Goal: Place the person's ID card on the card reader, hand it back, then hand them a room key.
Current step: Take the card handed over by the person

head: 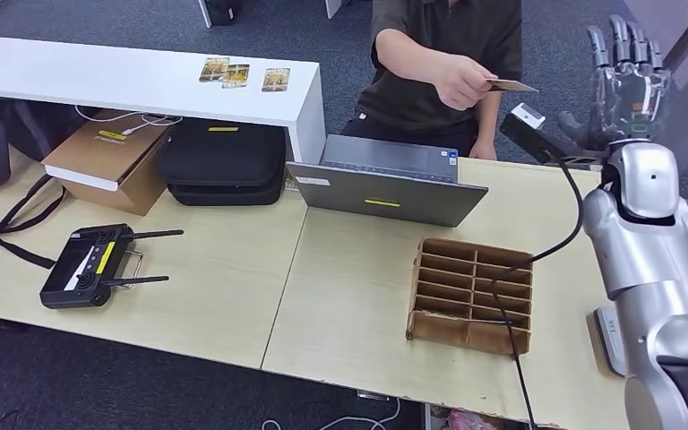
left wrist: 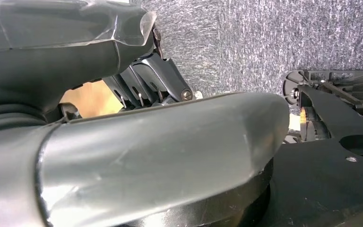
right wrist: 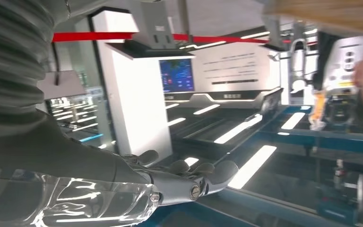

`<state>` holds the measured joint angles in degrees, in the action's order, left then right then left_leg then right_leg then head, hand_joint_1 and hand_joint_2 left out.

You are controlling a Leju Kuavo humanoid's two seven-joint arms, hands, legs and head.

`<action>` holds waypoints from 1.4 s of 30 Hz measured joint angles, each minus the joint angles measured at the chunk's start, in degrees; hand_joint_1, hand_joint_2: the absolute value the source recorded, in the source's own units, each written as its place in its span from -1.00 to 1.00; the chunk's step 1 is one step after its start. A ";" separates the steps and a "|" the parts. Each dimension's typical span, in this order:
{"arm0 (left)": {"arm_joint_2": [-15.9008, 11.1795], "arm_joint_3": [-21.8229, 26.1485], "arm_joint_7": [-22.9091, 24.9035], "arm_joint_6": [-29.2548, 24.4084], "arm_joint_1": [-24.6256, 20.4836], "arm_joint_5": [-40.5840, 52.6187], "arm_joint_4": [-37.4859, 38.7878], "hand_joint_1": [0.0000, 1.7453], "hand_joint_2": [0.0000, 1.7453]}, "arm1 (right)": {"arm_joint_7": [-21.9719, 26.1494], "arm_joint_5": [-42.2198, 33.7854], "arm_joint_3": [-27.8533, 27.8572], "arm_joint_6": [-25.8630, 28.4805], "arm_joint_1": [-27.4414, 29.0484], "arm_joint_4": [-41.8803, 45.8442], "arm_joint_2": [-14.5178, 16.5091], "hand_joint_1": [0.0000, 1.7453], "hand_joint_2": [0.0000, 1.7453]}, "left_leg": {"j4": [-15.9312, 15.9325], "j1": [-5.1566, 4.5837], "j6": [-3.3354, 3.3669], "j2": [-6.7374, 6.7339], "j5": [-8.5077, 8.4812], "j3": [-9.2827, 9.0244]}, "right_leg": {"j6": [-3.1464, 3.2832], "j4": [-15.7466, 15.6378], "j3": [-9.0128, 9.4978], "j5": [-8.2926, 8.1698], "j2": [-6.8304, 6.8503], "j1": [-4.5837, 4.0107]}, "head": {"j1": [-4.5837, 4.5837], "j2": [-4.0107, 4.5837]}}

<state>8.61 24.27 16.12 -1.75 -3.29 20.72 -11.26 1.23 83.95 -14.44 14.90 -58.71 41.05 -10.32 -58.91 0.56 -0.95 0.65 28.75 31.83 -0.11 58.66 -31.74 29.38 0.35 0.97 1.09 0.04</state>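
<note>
Head view: beyond the laptop [head: 385,184], a person's hand [head: 460,82] holds the ID card [head: 511,86] flat, long axis pointing toward the raised right hand [head: 625,85], empty with fingers spread. Left wrist view: left hand [left wrist: 142,142], grasp unclear. Right wrist view: fingers [right wrist: 189,172] extended, empty.

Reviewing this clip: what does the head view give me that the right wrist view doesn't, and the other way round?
Head view alone: the person holding out the ID card, the black camera on the right wrist, the laptop, the brown divided tray, the black controller, and three cards on the white shelf.

Right wrist view alone: the room's white pillar, a blue screen and bright light strips.

Both share the right hand, raised, fingers apart, holding nothing.
</note>
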 joint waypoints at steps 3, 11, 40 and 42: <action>0.00 0.30 0.01 0.02 0.01 -0.01 0.00 -1.00 -1.00 | -0.15 0.05 -1.56 -1.20 -1.94 -0.98 2.15 -1.00 1.00 | 0.00 0.02 -0.01 0.04 -0.01 0.02 | 0.00 0.00 0.00 0.00 0.04 -0.03 | -0.01 0.00; 0.05 0.85 0.12 0.05 0.03 -0.06 0.00 -1.00 -1.00 | -0.18 -0.33 -3.39 -3.53 -5.16 -3.99 4.63 -1.00 1.00 | -0.04 0.00 -0.01 0.03 -0.01 0.05 | 0.02 -0.03 0.01 -0.02 0.04 -0.02 | -0.02 0.00; 0.07 1.32 0.43 0.11 0.04 0.63 0.00 -1.00 -1.00 | -0.76 -1.10 -4.60 -4.30 -6.60 -8.92 4.77 1.00 1.00 | -0.10 0.01 -0.01 0.03 0.00 0.08 | 0.02 -0.03 0.01 -0.04 0.05 -0.03 | -0.02 0.00; 0.07 1.33 0.43 0.11 0.04 0.63 0.00 -1.00 -1.00 | -0.79 -1.12 -4.60 -4.24 -6.60 -8.92 4.77 1.00 1.00 | -0.10 0.01 -0.01 0.03 0.00 0.08 | 0.02 -0.03 0.01 -0.04 0.05 -0.02 | -0.01 0.00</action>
<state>8.68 25.59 16.55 -1.64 -3.25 21.35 -11.26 0.44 82.83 -19.04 10.66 -65.31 32.13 -5.55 -59.02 0.57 -0.95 0.68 28.74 31.91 -0.09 58.63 -31.73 29.35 0.41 0.95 1.08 0.04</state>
